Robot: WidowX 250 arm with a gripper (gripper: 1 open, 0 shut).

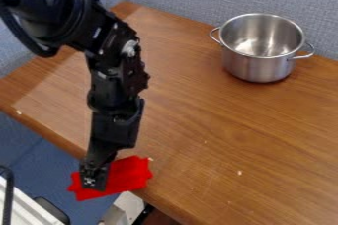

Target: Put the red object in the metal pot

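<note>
The red object [122, 177] lies flat at the front edge of the wooden table [199, 120], partly over the edge. My gripper [91, 176] points down onto its left part and hides that part. The jaws stand open; the fingertips are dark and small, and I see no firm grasp. The metal pot [262, 47] stands upright and empty at the back right of the table, far from the gripper. The black arm rises from the gripper to the upper left.
Blue floor or cloth shows beyond the table's front edge. A white item [126, 207] sits just below the front edge near the red object. Bare wood lies between the gripper and the pot.
</note>
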